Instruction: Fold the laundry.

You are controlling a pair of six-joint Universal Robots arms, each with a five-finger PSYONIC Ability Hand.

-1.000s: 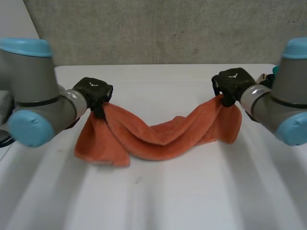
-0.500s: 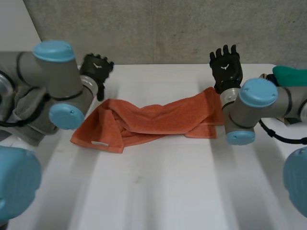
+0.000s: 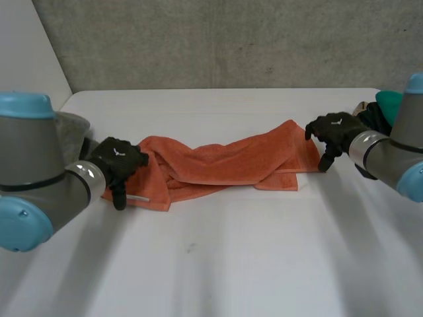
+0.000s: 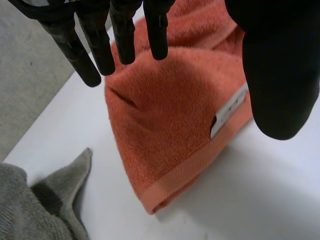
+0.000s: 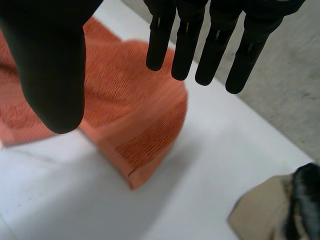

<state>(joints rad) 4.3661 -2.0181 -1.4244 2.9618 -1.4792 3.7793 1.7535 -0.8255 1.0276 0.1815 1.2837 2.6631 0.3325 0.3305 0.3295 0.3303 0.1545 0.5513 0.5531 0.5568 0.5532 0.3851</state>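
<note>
An orange towel (image 3: 225, 162) lies bunched in a long strip across the white table (image 3: 231, 264). My left hand (image 3: 117, 158) hovers over the towel's left end (image 4: 170, 125), fingers (image 4: 125, 35) straight and thumb apart, holding nothing. A white label (image 4: 230, 110) shows on that end, near the thumb. My right hand (image 3: 337, 129) is at the towel's right end (image 5: 135, 115). Its fingers (image 5: 187, 45) are straight above a folded corner, with the thumb spread wide and nothing in its grip.
A grey cloth (image 3: 69, 132) lies at the table's left edge, close beside the left hand (image 4: 25, 210). A teal cloth (image 3: 390, 102) and a beige one (image 5: 265, 210) are heaped at the right edge. A concrete wall stands behind the table.
Both hands let go of the lifted towel, which dropped flat onto the table. The hands opened, moved toward the far side, then came back over the towel's two ends.
</note>
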